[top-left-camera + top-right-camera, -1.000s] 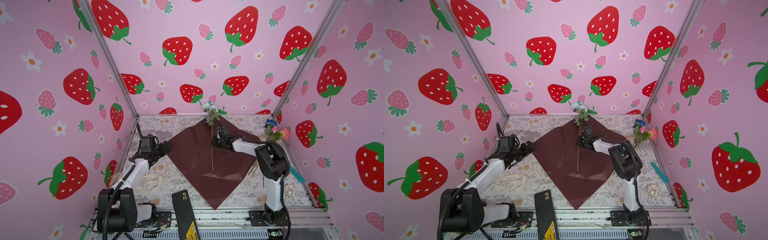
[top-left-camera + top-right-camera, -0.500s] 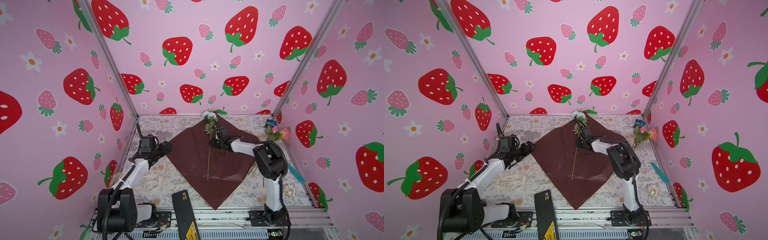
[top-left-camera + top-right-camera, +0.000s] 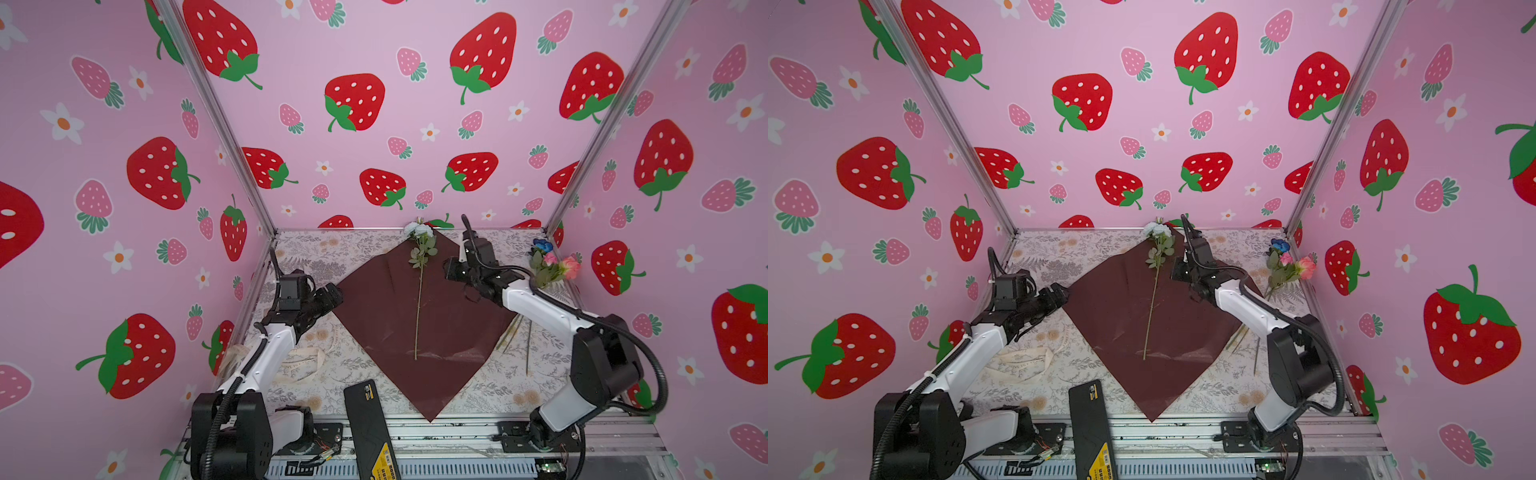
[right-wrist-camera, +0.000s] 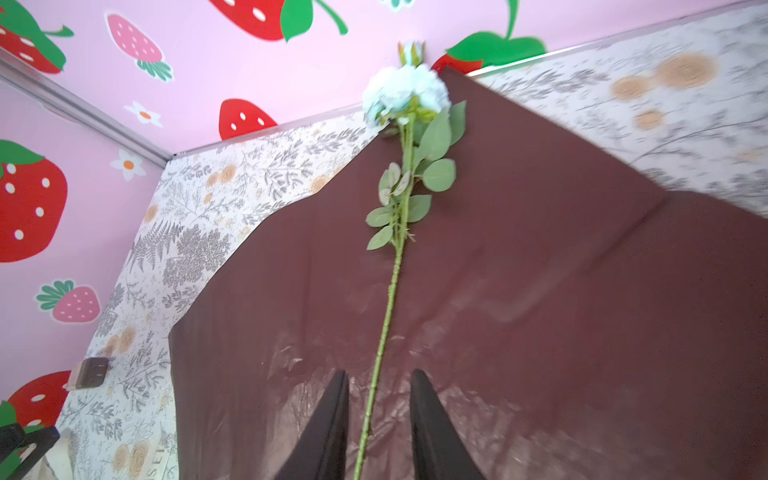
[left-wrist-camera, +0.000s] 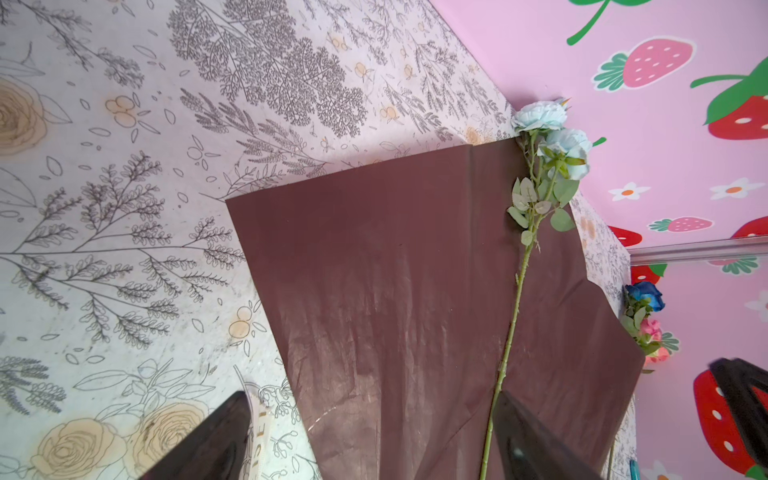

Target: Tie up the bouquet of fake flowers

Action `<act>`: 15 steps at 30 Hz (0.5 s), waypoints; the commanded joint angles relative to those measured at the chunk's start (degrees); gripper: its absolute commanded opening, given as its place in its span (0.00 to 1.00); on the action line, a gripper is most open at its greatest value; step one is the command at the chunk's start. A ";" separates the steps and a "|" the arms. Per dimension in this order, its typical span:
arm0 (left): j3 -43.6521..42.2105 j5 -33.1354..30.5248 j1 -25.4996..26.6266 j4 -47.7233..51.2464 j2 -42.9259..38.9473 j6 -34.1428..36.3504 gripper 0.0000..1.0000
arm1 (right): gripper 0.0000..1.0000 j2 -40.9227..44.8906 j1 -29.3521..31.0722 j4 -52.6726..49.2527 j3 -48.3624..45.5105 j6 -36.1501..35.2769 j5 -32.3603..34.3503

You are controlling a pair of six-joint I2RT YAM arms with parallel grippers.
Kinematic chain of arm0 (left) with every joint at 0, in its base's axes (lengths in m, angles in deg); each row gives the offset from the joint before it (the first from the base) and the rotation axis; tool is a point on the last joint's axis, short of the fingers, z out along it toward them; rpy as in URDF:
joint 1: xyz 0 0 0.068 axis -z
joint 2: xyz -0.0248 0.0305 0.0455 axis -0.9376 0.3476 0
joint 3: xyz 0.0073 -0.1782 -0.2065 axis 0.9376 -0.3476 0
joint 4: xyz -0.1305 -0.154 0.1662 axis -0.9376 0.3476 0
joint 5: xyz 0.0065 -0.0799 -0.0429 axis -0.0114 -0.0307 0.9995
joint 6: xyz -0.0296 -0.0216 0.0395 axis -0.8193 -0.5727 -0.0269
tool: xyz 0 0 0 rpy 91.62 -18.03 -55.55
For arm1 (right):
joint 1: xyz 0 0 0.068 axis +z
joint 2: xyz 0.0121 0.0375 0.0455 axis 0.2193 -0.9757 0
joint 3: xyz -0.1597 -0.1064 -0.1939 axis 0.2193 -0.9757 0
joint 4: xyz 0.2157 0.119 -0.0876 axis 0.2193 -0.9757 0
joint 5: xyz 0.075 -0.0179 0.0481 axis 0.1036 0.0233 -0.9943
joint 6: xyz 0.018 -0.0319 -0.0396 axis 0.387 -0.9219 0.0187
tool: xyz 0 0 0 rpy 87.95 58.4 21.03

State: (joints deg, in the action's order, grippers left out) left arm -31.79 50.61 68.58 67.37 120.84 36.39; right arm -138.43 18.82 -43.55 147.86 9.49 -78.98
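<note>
A pale blue flower point(image 3: 419, 299) of the bouquet lies alone along the middle of the dark red wrapping paper point(image 3: 374, 316), its bloom point(image 3: 1157, 230) at the far corner. The dark blue and pink flowers point(image 3: 550, 264) lie at the back right, off the paper. My right gripper point(image 3: 451, 270) hovers just right of the stem, open and holding nothing. In the right wrist view the stem point(image 4: 390, 291) runs between the parted fingers without touching them. My left gripper point(image 3: 332, 293) stands wide open over the paper's left corner point(image 5: 316, 424), empty.
A cream lettered ribbon point(image 3: 303, 361) lies loose on the floral tabletop, front left of the paper. Bare green stems point(image 3: 517, 336) stick out past the paper's right edge. A black device point(image 3: 370, 428) leans at the front rail. Pink strawberry walls close three sides.
My right gripper has opened and let go of the pale blue flower, then drawn back to the right. The flower now lies flat on the paper. The left arm has moved only slightly.
</note>
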 commanded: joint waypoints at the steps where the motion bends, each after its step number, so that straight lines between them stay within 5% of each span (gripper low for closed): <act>1: -2.17 1.39 0.10 1.65 -1.76 -1.35 0.92 | 0.29 5.36 -3.93 -6.55 -5.38 -2.12 4.02; 8: -8.40 4.13 0.14 2.53 -5.55 -6.17 0.89 | 0.32 18.67 -9.24 -8.14 -16.82 -2.47 5.20; 15: -16.33 8.13 4.52 -0.52 -8.60 -13.81 0.79 | 0.31 21.08 -2.59 -9.21 -21.64 0.05 4.58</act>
State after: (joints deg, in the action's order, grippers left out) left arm -46.48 56.21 70.65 67.68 113.56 27.43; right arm -117.32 13.09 -50.99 127.29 8.00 -75.09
